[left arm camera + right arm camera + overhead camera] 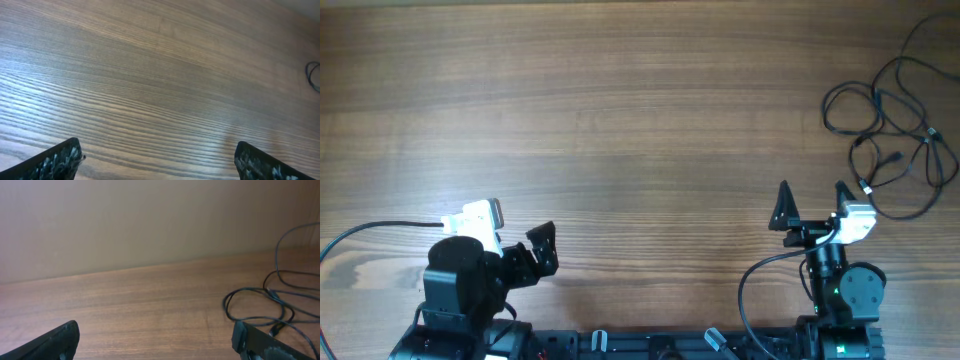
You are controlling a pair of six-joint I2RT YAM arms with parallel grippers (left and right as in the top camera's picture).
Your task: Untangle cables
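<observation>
Setting: robot workbench, likely a lab. I stood at a wood-grain table [640, 120]; plain beige wall [150, 220] at its far edge; my left arm [455, 290] and right arm [845, 290] were mounted along the near edge.

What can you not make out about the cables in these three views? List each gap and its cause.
- Overhead: the cables run out at the top-right frame edge; how many cords there are, and which crosses over which, is too small to tell.
- Left wrist: only a sliver of the cables shows at the right edge.
- Right wrist: a finger of the right gripper hides the near loops; the right edge cuts off the rest.
</observation>
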